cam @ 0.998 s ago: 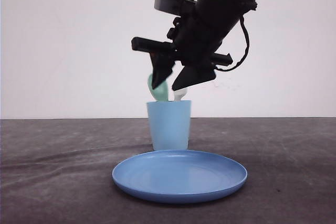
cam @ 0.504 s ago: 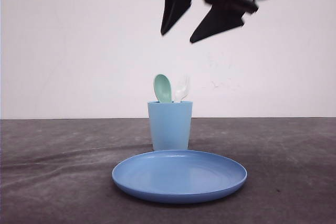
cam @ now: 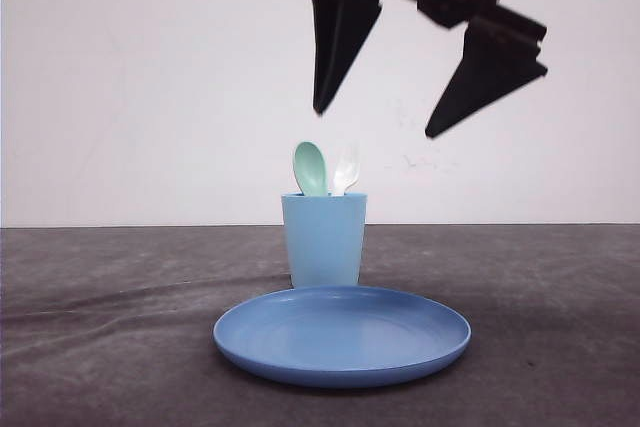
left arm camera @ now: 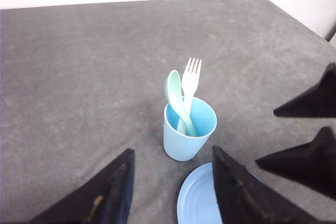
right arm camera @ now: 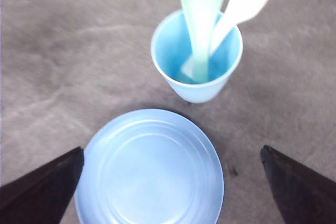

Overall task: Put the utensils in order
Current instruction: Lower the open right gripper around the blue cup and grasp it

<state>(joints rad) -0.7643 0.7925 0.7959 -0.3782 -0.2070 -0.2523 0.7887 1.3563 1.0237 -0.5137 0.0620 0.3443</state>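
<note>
**Ana:** Inside the light blue cup [cam: 324, 239] stand both utensils, handles down. The mint-green spoon [cam: 310, 168] sits on the left in the front view, its oval bowl above the rim. The white fork [cam: 346, 169] is just beside it, tines up. From the left wrist view the two handles cross within the cup.

**Ben:** Where is the cup itself?

**Ana:** Upright on the grey tabletop [cam: 110, 327], just behind a round blue plate [cam: 342, 333] that has nothing on it.

**Ben:** So which step is this?

**Ana:** Judging by how things lie, the sorting looks finished: fork and spoon are both in the cup, and I see no other utensil on the tabletop. What the next move calls for, I think, is a careful approach, lowering the right gripper to the cup without brushing the tall utensil heads or tipping the cup.

**Ben:** And the arms?

**Ana:** The right end effector [cam: 375, 122] hangs well above the cup, its two dark fingers spread wide, holding nothing and touching nothing. The left end effector [left arm camera: 170, 182], seen from its own wrist camera, is likewise spread and empty, near the cup but apart from it.
</note>
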